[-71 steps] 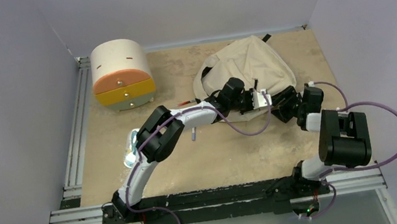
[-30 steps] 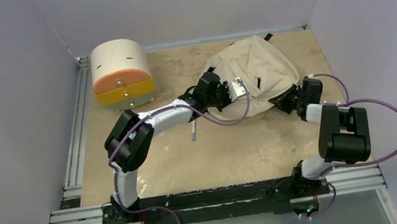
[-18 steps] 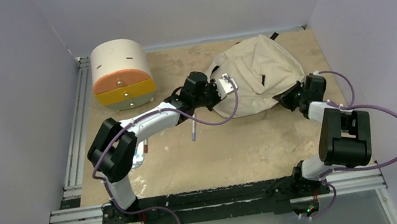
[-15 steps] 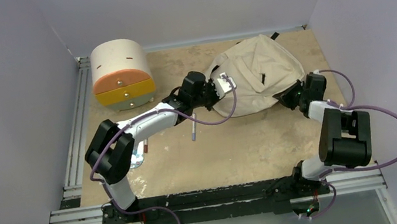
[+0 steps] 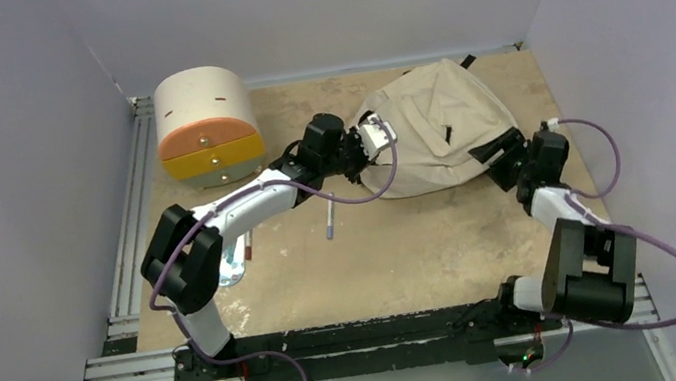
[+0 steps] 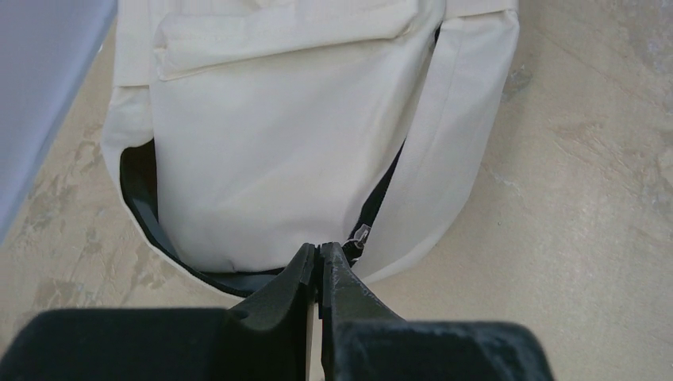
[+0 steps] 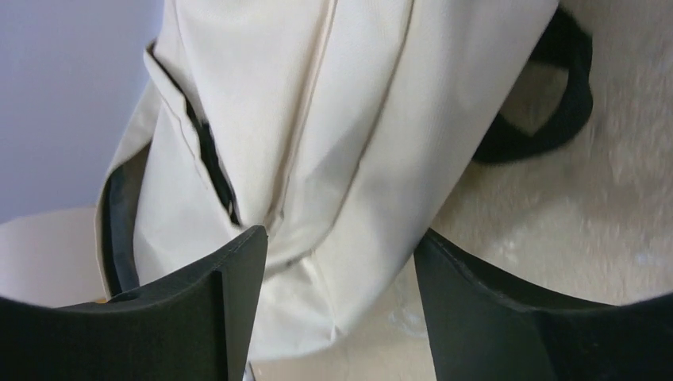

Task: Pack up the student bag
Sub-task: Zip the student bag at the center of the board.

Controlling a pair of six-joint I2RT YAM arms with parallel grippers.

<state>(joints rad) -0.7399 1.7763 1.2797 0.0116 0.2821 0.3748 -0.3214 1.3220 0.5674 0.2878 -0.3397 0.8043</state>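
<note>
The student bag [image 5: 436, 130], soft cream fabric with black zipper lines, lies slumped to the right of the cylindrical drawer box [image 5: 208, 139]. The left gripper [image 6: 319, 254], jaws pressed together, apparently pinches the bag's zipper edge on the side facing the box. The right gripper [image 7: 340, 238] gapes wide, holding nothing, at the bag's side farthest from the box.

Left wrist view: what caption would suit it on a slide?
Shut left gripper at the zipper of the cream backpack, beside the metal pull.
</note>
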